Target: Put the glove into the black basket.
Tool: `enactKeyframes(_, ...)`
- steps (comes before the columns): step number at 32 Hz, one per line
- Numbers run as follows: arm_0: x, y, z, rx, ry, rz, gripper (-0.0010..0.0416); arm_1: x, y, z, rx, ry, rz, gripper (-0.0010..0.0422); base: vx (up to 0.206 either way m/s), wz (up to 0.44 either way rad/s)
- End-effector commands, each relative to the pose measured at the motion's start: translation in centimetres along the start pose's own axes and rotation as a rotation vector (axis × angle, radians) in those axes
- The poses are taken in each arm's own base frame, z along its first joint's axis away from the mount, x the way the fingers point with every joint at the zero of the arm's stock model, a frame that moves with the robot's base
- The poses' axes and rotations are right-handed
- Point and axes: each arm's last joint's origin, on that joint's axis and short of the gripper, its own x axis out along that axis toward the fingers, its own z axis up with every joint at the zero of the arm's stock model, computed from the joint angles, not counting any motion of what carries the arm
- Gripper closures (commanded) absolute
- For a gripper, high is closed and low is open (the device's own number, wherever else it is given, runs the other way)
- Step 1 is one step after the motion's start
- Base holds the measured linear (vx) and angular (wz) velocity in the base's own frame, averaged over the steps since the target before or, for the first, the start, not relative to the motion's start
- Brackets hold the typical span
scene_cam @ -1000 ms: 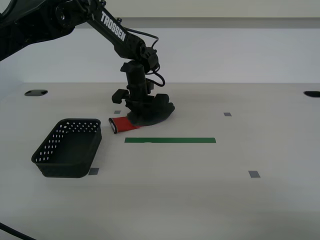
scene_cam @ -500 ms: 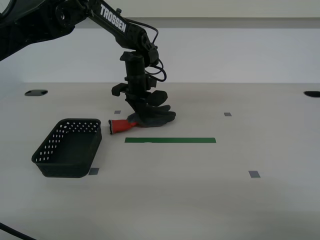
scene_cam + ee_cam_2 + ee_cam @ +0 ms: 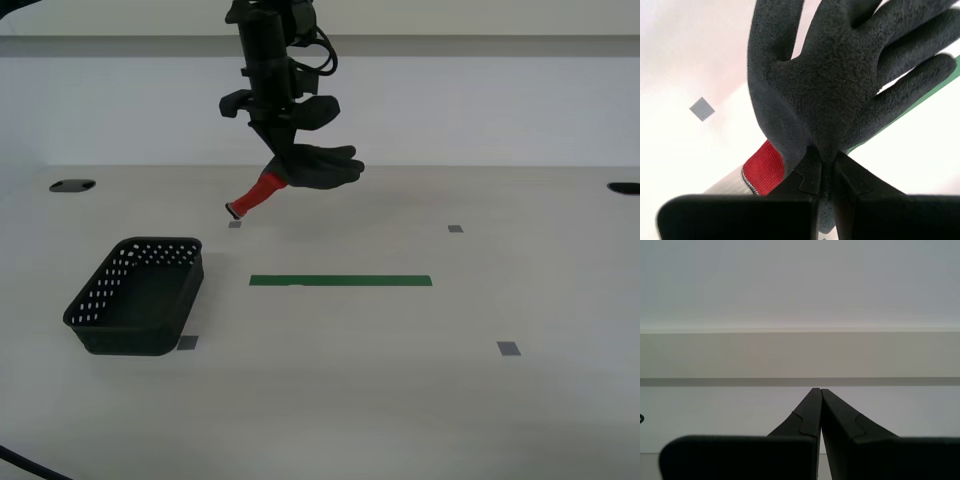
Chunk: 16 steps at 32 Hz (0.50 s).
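My second gripper (image 3: 279, 152) is shut on the dark grey glove (image 3: 318, 167) and holds it in the air above the table. Its red cuff (image 3: 256, 194) hangs down toward the exterior view's left. The second wrist view shows the glove (image 3: 840, 75) pinched at its palm edge between the jaws, cuff (image 3: 764, 170) below. The black basket (image 3: 137, 295) stands empty on the table, nearer the camera and further to the exterior view's left than the glove. My first gripper (image 3: 819, 392) is shut and empty, pointing at a wall; it does not show in the exterior view.
A green tape strip (image 3: 340, 281) lies on the table below the glove. Small grey squares (image 3: 509, 348) mark the table. Dark holes (image 3: 72, 185) sit at the far table edges on both sides.
My second gripper has lifted the glove off the table, straight up. The cuff now hangs free. The basket has not moved.
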Motion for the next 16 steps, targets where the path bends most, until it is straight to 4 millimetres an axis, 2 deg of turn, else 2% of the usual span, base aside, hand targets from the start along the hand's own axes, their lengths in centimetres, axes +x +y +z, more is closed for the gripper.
enactKeyframes(1,0.0,0.0,0.0,0.0,-0.001,0.0,0.0405,-1.7,-0.2,-0.3,0.015,0.007,-0.004,0.0414,0.0,0.0)
enactKeyframes(7,0.0,0.0,0.0,0.0,0.004,-0.001,0.0405,-5.6,-0.7,-1.1,0.021,0.014,-0.005,0.0414,0.0,0.0)
enactKeyframes(16,0.0,0.0,-0.1,0.0,0.01,0.0,0.0405,-9.1,-1.0,-2.3,0.016,0.021,-0.005,0.0414,0.0,0.0)
